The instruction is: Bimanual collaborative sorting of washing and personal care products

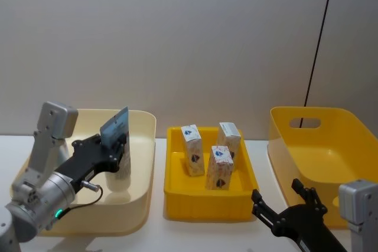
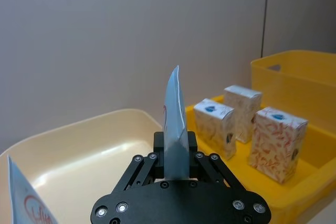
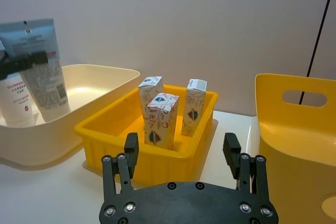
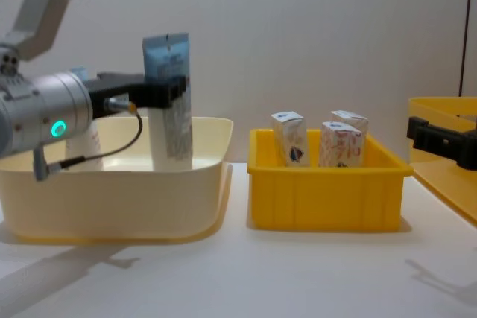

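My left gripper (image 1: 116, 144) is shut on a light-blue-and-white tube (image 1: 115, 126), upright with its crimped end up, over the cream bin (image 1: 142, 205). The tube (image 4: 170, 109) reaches down behind the bin's wall; I cannot tell whether it touches the floor. In the left wrist view the gripper (image 2: 176, 149) clamps the tube (image 2: 176, 114) edge-on. A second tube (image 3: 14, 100) stands in the same bin. Three white cartons (image 1: 192, 141) (image 1: 229, 137) (image 1: 220, 168) stand in the small yellow tray (image 1: 207, 212). My right gripper (image 1: 282, 196) hovers open and empty at the table's front, right of the tray.
A large yellow bin (image 1: 336, 146) with a handle slot sits at the far right, behind my right gripper. The three containers stand side by side with narrow gaps. A grey wall rises close behind them. White table shows in front.
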Robot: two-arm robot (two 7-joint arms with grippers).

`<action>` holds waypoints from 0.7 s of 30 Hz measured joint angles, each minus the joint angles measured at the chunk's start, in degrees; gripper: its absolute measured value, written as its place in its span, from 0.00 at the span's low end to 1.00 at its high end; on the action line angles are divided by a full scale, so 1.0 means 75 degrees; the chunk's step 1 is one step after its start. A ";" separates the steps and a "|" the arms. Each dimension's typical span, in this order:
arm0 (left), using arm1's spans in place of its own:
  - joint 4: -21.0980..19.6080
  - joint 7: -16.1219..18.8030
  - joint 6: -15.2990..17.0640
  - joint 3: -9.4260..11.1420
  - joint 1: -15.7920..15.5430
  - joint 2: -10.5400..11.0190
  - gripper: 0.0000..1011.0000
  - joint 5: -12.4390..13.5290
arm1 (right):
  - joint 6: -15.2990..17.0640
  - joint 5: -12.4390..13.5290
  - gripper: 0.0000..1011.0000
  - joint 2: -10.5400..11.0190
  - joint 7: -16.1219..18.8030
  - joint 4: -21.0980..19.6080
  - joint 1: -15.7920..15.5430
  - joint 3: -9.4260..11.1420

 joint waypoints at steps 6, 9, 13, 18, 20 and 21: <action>-0.0249 -0.0541 -0.0256 -0.0078 -0.0048 0.0132 0.22 -0.0238 | 0.0000 0.0000 0.99 0.0000 0.0000 0.0000 0.0000 0.0000; -0.0359 -0.0798 -0.0327 -0.0094 -0.0083 0.0177 0.22 -0.0387 | 0.0000 0.0000 0.99 0.0000 0.0000 0.0000 0.0000 0.0000; -0.0462 -0.1071 -0.0367 -0.0099 -0.0123 0.0201 0.22 -0.0563 | 0.0000 0.0000 0.99 0.0000 0.0000 0.0000 0.0000 0.0001; -0.0618 -0.1553 -0.0383 -0.0062 -0.0231 0.0178 0.22 -0.0931 | 0.0000 0.0000 0.99 0.0000 0.0000 0.0000 0.0000 0.0000; -0.0642 -0.1676 -0.0376 -0.0038 -0.0261 0.0154 0.22 -0.1034 | 0.0000 0.0000 0.99 0.0000 0.0000 0.0000 0.0000 0.0000; -0.0658 -0.1796 -0.0351 -0.0003 -0.0297 0.0122 0.22 -0.1134 | 0.0000 0.0000 0.99 0.0000 0.0000 0.0000 0.0001 0.0000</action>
